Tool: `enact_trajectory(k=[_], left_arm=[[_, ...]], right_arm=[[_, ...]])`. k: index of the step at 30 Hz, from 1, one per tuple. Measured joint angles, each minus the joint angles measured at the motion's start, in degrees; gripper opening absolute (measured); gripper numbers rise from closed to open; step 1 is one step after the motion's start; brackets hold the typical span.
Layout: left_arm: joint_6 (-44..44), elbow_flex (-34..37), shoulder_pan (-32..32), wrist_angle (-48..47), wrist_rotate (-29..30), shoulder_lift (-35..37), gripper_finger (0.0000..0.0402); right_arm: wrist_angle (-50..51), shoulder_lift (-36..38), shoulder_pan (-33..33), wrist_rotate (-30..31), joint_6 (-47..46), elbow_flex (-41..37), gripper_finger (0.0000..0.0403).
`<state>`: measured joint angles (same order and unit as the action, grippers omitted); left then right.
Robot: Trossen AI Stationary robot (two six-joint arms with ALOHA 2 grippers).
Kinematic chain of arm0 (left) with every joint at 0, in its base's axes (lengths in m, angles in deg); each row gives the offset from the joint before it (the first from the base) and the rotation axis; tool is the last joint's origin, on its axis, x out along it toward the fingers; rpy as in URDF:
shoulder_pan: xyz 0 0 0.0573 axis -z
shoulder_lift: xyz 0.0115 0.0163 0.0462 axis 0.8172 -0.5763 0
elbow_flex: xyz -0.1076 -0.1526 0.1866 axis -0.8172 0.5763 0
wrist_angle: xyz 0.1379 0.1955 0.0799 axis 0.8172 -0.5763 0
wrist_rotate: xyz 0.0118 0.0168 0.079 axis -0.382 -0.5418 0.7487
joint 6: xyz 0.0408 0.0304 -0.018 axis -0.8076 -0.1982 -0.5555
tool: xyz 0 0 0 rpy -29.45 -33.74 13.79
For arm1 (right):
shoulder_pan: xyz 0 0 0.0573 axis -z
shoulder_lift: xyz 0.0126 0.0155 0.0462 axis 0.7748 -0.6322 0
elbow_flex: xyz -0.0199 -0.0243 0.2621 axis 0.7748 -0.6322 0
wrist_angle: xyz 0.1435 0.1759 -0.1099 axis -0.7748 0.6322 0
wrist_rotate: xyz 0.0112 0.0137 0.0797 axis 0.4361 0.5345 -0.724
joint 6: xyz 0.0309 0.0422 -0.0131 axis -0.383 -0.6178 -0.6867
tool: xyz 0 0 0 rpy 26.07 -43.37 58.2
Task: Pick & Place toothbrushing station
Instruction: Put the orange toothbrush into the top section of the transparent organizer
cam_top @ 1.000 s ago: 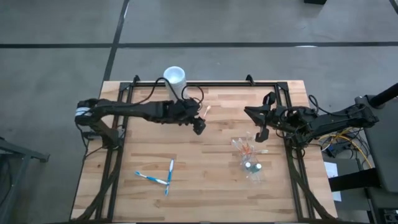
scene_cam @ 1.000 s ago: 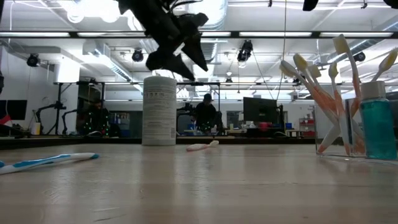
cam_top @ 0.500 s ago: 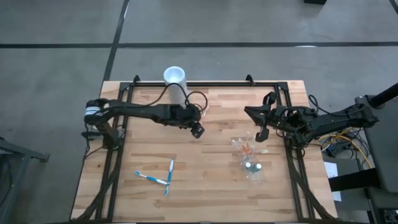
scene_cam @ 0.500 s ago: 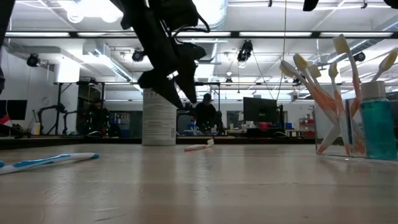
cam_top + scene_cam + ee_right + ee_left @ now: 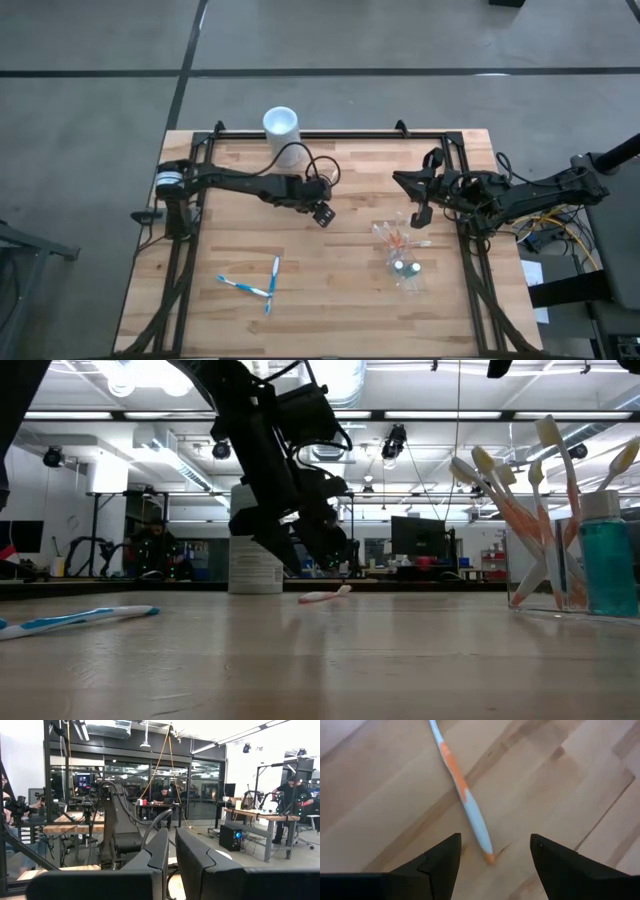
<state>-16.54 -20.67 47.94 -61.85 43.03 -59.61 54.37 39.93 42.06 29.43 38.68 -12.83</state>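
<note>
An orange-and-white toothbrush [image 5: 462,795] lies flat on the wooden table [image 5: 330,300]. My left gripper [image 5: 495,837] hovers just above its near end, open, one finger on each side, touching nothing. In the low view that gripper [image 5: 315,560] hangs slanting down over the toothbrush [image 5: 325,595]. The clear cup [image 5: 402,255] stands at the table's right with several toothbrushes [image 5: 520,530] leaning in it. Two blue-and-white toothbrushes [image 5: 255,283] lie near the front left. My right gripper [image 5: 415,205] waits raised at the right, shut [image 5: 171,855].
A tall white cup [image 5: 281,123] stands at the table's far edge, behind my left arm [image 5: 240,182]. A white-capped teal bottle [image 5: 605,555] stands beside the clear cup's toothbrushes. Black frame rails [image 5: 180,270] run along the table's left and right sides. People sit at desks in the room beyond.
My left gripper has come down toward the table and the orange-and-white toothbrush, tipping further downward. Its fingers have stayed open. The toothbrush lies where it was.
</note>
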Motion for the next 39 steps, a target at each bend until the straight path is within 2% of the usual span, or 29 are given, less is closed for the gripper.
enact_trajectory(k=[5,16,20,27,33,36,39], left_arm=[[-1.3,0.0,-0.1,2.0,4.3,-1.5,0.0243],[-3.2,0.3,-0.3,2.1,6.0,-2.6,0.0243],[-4.4,0.3,-0.4,2.1,5.1,-2.8,0.0243],[-4.4,0.3,-0.3,4.0,-1.5,-2.9,0.0243],[-4.4,0.3,-0.3,10.6,-1.4,-2.7,0.0243],[-5.8,0.3,-0.2,15.0,2.3,-1.7,0.0243],[-6.0,0.3,0.0,16.2,9.2,0.0,0.0243]], right_arm=[[0.0,0.0,0.0,0.0,0.0,0.0,0.0028],[0.0,0.0,0.0,0.0,-1.1,0.0,0.0028],[0.0,0.0,0.0,0.0,-1.1,0.0,0.0028],[0.0,0.0,0.0,0.0,-0.9,0.0,0.0028],[0.0,0.0,0.0,0.0,-0.9,0.0,0.0028],[0.0,0.0,0.0,0.0,-1.0,0.0,0.0028],[0.2,0.0,0.0,0.0,-1.1,0.0,0.0028]])
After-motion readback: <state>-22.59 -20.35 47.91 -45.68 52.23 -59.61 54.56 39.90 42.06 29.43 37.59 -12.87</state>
